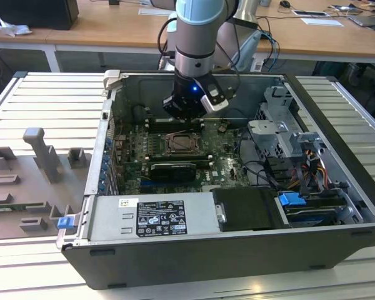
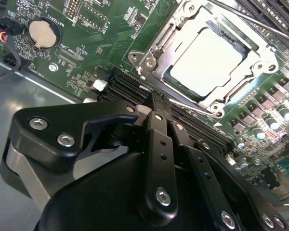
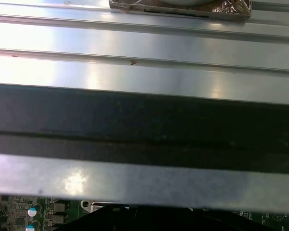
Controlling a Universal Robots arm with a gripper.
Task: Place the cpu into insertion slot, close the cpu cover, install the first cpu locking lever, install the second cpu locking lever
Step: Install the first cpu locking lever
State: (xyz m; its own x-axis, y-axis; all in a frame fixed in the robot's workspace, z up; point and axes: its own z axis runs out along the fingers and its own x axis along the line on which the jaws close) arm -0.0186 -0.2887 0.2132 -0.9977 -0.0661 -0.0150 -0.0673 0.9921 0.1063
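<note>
- Inside the open computer case (image 1: pixel 194 275), the gripper (image 2: pixel 153 98) hung with its fingers pinched together on nothing visible, its tips just beside the insertion slot (image 1: pixel 186 145).
- The cpu (image 2: pixel 209 60) lay flat in that slot, pale top up, with the cpu cover (image 2: pixel 161 43) down around it.
- Being square, it had no long axis; its edges ran parallel with the socket rim.
- The step looked like lever work: push the thin lever rod (image 2: pixel 260 24) along its arc, keeping off the chip.

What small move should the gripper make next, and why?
Probably nudge the shut gripper onto the lever beside the cover and press it down. The cpu already lies seated under the lowered cover, and the gripper's tip sits just off that edge.
</note>
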